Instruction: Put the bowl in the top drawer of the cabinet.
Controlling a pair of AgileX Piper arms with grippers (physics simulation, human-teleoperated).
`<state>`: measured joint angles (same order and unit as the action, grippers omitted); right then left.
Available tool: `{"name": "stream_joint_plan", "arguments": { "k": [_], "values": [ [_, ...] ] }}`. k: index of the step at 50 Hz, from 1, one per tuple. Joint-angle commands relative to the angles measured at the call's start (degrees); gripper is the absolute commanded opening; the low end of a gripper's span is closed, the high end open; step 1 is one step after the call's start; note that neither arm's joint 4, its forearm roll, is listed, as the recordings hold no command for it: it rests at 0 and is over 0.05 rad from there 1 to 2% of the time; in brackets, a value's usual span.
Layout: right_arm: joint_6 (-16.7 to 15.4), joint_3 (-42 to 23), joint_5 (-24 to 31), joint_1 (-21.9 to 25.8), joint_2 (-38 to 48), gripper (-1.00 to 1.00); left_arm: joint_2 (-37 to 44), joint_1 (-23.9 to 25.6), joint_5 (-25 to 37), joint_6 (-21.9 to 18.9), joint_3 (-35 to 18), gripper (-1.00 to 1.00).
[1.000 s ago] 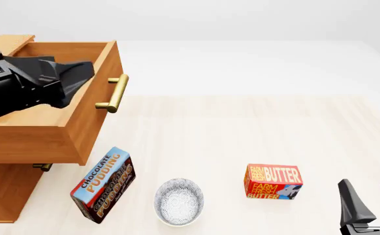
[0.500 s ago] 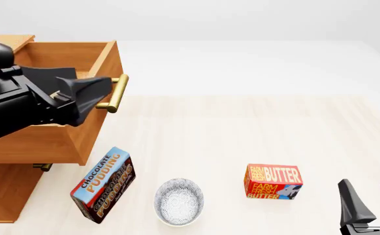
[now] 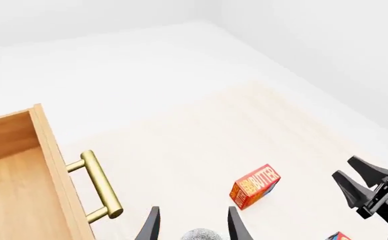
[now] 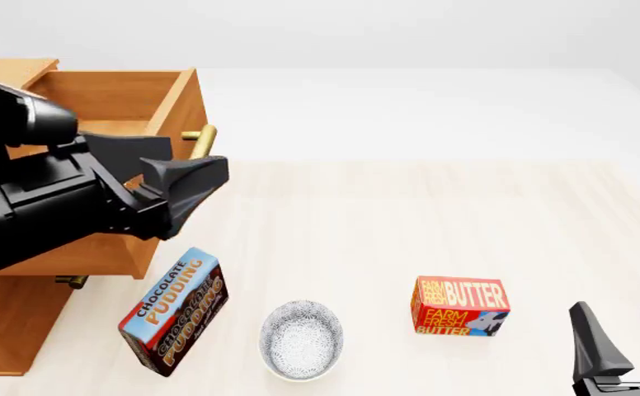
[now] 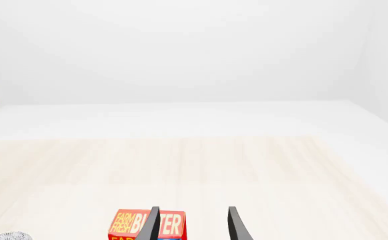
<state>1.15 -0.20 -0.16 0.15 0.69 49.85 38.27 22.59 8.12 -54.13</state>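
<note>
- Speckled white bowl (image 4: 301, 339) sits untouched at the near edge of the surface, between pudding box (image 4: 172, 310) and butter box (image 4: 460, 307).
- Right end effector (image 4: 628, 334) idles nearby, fingers spread, empty.
- Left end effector (image 4: 194, 183), fingers apart and empty, has pulled away from the open top drawer (image 4: 100, 198) toward the bowl, likely to pick it up.

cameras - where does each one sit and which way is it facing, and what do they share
Front view: fixed above and behind the arms, looking forward and down at the bowl, open top drawer, left gripper and right gripper.
Left wrist view: behind the left gripper, facing the bowl, the butter box and the right gripper.
Right wrist view: behind the right gripper, looking across the table.
Shared: all three show the butter box.
</note>
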Motion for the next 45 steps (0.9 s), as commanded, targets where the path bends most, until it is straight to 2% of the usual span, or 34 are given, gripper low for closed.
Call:
{"name": "stream_joint_plan", "arguments": {
  "k": [1,45],
  "values": [
    [0.00,0.00,0.00,-0.01,0.00,1.00,1.63,2.10,-2.00,1.03,1.82,1.00],
    [0.00,0.00,0.00,-0.02,0.00,1.00,5.63,6.11,-8.28,7.81,8.75,1.00]
  ]
}}
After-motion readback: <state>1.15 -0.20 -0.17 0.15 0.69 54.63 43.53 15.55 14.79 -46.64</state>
